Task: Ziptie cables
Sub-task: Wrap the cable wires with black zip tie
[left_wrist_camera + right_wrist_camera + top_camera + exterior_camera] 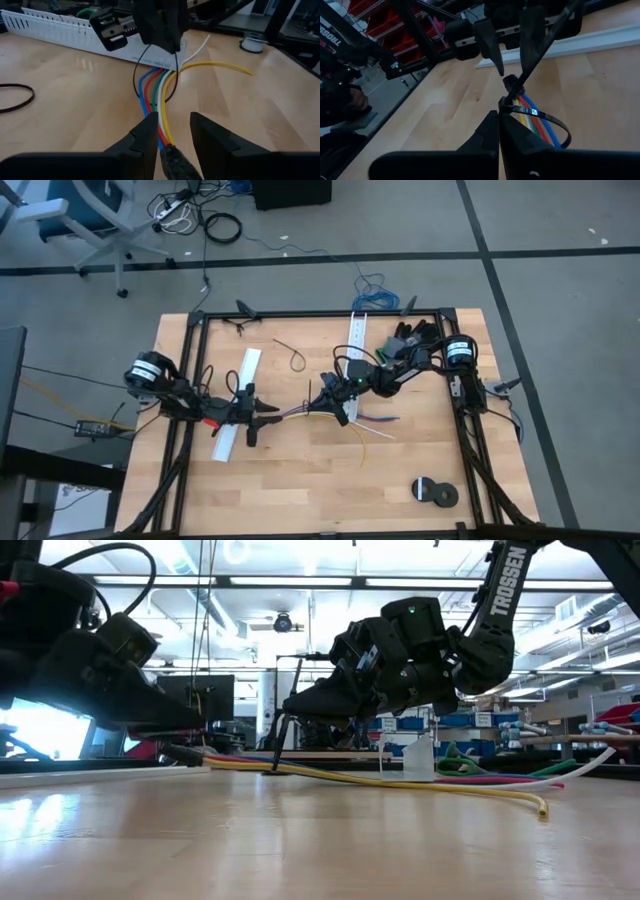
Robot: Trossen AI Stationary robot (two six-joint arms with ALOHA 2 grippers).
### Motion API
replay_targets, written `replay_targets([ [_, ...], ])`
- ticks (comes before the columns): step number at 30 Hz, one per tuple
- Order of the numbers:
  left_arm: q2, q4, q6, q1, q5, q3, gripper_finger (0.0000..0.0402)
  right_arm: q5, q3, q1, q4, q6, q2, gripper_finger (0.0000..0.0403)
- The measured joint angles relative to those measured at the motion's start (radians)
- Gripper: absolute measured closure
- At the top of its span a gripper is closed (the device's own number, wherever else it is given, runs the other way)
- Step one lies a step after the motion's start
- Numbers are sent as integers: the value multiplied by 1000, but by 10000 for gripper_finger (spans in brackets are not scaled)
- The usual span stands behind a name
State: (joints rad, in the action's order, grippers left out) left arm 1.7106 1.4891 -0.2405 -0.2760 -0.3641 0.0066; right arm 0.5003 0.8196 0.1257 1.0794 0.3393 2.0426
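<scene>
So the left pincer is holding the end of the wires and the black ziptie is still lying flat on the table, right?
Not quite. The left pincer is part open and doesn't hold the wires, and the black ziptie is already looped around them, with the right pincer shut on its strap. The right wrist view shows it.

We see a pale wooden table (300,480) with a smooth, slightly glossy grain. The thin coloured plastic-coated cables (161,95) look smooth and shiny, the slotted white plastic channel (55,32) matt. The thin black plastic ziptie (547,120) looks smooth.
</scene>
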Motion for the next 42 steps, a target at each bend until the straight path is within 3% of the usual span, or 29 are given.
replay_targets([
  [5,-2,-13,48,0,-4,62,293,0,-1,3,-2,7,0,403],
  [12,-2,-307,84,2,-3,202,309,45,-17,11,-93,-5,-24,403],
  [20,-3,-366,166,15,-13,286,309,13,-221,44,-112,-71,-253,403],
  [24,-64,-403,194,55,-23,295,309,-42,-321,56,-159,-82,-377,403],
  [27,-194,-524,212,83,-25,303,309,-66,-366,58,-188,-89,-427,403],
  [33,-595,-1077,193,137,-25,329,309,-66,-370,48,-194,-97,-421,403],
  [35,-735,-1190,188,146,-27,328,310,-67,-370,42,-193,-99,-421,403],
  [39,-987,-1189,208,146,-27,222,310,-67,-370,28,-186,-98,-421,403],
  [42,-1111,-1146,161,146,-27,97,310,-71,-365,17,-185,-98,-415,403],
])
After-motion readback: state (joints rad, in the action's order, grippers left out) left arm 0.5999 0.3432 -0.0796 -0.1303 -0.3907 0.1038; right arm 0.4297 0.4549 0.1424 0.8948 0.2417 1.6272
